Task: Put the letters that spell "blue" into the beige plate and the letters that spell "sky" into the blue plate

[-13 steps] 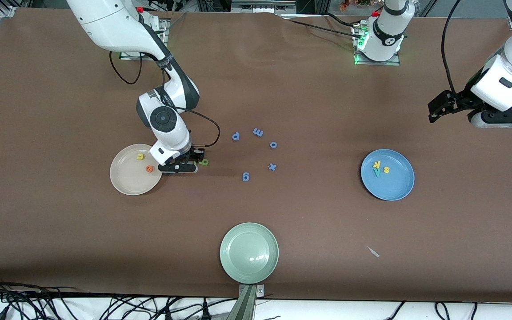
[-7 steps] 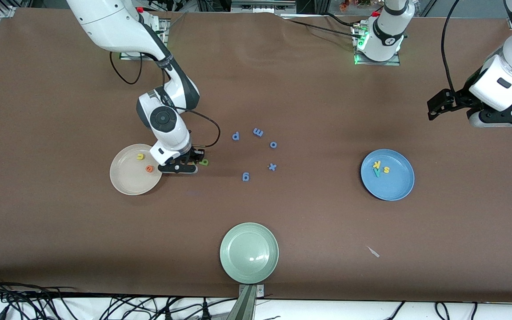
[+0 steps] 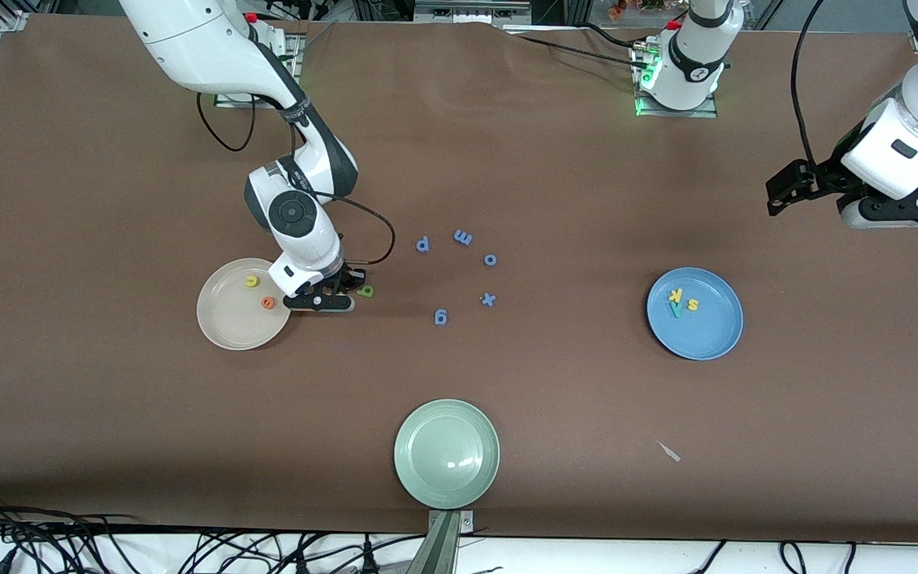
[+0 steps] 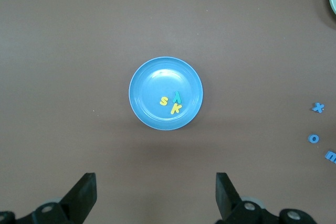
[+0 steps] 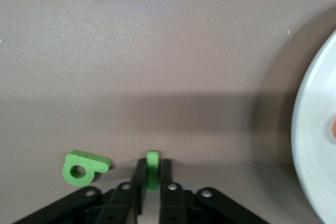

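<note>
The right gripper (image 5: 153, 182) is down at the table just beside the beige plate (image 3: 224, 327), on the side toward the table's middle. Its fingers (image 5: 139, 174) are closed on the green l (image 5: 153, 168), a thin bar pinched upright between them. The green b (image 5: 84, 166) lies flat on the table just beside that gripper, apart from the fingers.

In the beige plate lie the yellow u (image 3: 252, 281) and the orange e (image 3: 268, 303), near each other.

The blue plate (image 3: 710, 339) sits toward the left arm's end of the table. It holds the yellow s (image 3: 692, 304), the yellow k (image 3: 673, 295) and the teal-green y (image 3: 676, 309), clustered together.

The left gripper (image 4: 155, 195) waits in the air with its jaws wide apart and holding nothing, above bare table near the blue plate.

Five blue letters (image 3: 463, 237) lie scattered around the table's middle, and a pale green plate (image 3: 446, 454) sits nearer the front camera than they do.
</note>
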Robot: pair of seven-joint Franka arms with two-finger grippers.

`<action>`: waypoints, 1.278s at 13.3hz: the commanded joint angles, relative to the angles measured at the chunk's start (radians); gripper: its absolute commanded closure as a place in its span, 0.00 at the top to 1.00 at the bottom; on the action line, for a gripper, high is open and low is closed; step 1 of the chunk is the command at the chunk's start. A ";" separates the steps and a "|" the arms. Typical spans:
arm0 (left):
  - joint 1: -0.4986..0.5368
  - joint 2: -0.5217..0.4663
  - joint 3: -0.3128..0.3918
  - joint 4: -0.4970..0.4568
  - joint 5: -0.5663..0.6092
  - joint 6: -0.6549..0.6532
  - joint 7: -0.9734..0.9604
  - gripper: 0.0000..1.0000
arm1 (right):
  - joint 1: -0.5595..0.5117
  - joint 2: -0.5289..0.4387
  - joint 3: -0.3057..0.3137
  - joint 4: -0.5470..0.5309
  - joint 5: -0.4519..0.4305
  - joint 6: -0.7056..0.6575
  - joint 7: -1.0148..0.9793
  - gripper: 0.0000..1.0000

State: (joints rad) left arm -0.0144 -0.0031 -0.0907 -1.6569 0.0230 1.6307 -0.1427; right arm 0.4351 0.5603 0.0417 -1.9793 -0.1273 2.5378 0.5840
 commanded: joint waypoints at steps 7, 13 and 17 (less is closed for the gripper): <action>-0.007 -0.003 0.008 0.009 -0.023 -0.014 -0.005 1.00 | -0.099 -0.127 -0.008 0.014 0.008 -0.151 -0.247 0.01; -0.009 -0.003 0.008 0.009 -0.023 -0.014 -0.005 1.00 | -0.125 -0.175 -0.120 -0.029 0.044 -0.208 -0.468 0.25; -0.009 -0.003 0.008 0.009 -0.023 -0.014 -0.005 1.00 | -0.125 -0.166 -0.109 -0.021 0.069 -0.206 -0.405 0.60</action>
State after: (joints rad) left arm -0.0149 -0.0031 -0.0908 -1.6566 0.0230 1.6306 -0.1431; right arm 0.3066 0.4031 -0.0754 -1.9931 -0.0747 2.3310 0.1412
